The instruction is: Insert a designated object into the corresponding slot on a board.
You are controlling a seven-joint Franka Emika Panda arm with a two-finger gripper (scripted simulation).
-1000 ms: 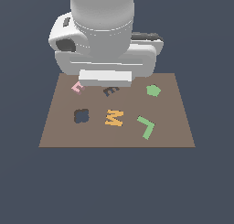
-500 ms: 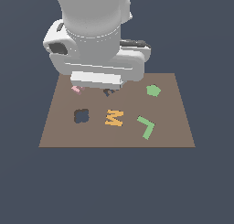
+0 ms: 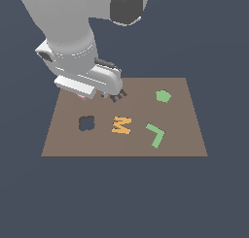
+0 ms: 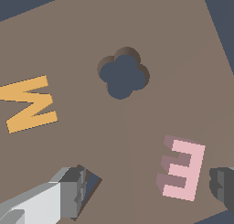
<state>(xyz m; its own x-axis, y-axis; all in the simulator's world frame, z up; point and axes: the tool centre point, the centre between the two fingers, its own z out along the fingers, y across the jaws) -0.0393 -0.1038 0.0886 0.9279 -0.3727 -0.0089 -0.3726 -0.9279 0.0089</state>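
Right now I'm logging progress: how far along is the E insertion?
Early. Done: the arm has come down over the pink E. In hand: the tool straddles it, open, fingers apart from it. Left: grasp, lift, carry to the E-shaped slot on the board.

**Pink E, slot and board**

The flat pale-pink E-shaped block (image 4: 183, 169) lies flat on the large brown rectangular board (image 3: 180, 135) — outside the dark E-shaped recess (image 3: 118, 94), which is half hidden near the board's far edge.
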